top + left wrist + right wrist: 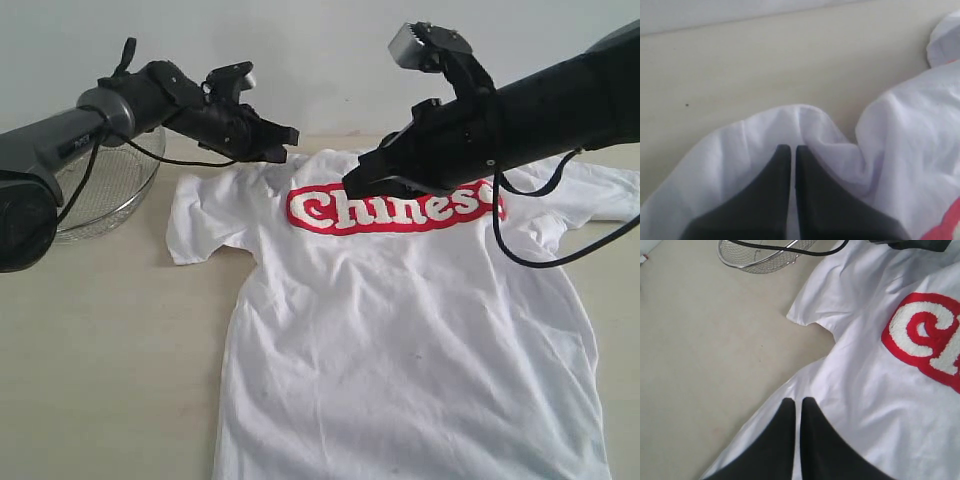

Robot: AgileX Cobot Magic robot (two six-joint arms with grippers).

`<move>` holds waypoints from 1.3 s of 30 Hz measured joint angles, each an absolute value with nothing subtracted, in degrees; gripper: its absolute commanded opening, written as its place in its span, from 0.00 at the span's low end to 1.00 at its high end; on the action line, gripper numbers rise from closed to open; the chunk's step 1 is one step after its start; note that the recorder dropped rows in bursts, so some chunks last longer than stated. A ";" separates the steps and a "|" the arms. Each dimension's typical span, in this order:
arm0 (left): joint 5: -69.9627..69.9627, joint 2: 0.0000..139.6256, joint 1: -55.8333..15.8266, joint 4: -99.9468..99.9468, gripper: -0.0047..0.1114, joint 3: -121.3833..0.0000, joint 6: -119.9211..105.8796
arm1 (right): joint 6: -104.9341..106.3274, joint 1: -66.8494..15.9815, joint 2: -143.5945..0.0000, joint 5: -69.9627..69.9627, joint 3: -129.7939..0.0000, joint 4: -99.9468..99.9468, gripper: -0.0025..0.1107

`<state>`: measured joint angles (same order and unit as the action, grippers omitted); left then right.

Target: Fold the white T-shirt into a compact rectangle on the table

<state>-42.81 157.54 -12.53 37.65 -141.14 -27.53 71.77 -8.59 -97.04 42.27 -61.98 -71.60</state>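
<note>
T-shirt (pixel 400 330) lies front up and spread nearly flat on the table (pixel 100 350), and we place everything else from its red band (pixel 395 212). We judge that no fold is made yet. Both sleeves (pixel 200 225) lie out to either side of the band, and the body runs from the band toward the camera and out of the exterior view. That open layout is what a first fold needs, so we read this as the very start.

Left gripper (pixel 285 135) sits just beyond the band's C end, at the shoulder on that side, with its jaws pressed together. In its wrist view a lip of white cloth humps up around the tips, and we cannot tell whether any cloth is pinched between them. We think it is there to take that shoulder edge.

Right gripper (pixel 352 185) hangs over the band, in from its C end, above the cloth, with its jaws also closed and holding nothing we can see. Its arm (pixel 560 100) crosses over the band's other end and partly covers the last letters.

Bowl (pixel 110 185) of wire mesh stands well beyond the C end, clear of the T-shirt, so it seems out of the way of folding.

We count one T-shirt, one band, two sleeves, one bowl and two grippers.
</note>
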 measured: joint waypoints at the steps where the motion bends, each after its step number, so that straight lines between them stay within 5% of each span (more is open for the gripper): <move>1: -43.42 157.54 -12.53 37.65 0.08 -141.14 -28.44 | 71.77 -8.59 -97.04 42.27 -61.98 -71.60 0.02; 13: -45.64 159.22 -12.53 37.16 0.08 -141.35 -35.27 | 71.77 -8.59 -97.04 43.46 -61.98 -71.48 0.02; 23: -42.54 159.10 -12.74 21.28 0.08 -142.18 -12.59 | 71.77 -8.59 -97.04 43.91 -61.98 -71.48 0.02; 39: -42.04 158.24 -12.74 19.11 0.08 -142.07 -6.58 | 70.83 -8.59 -97.04 43.38 -61.98 -71.17 0.02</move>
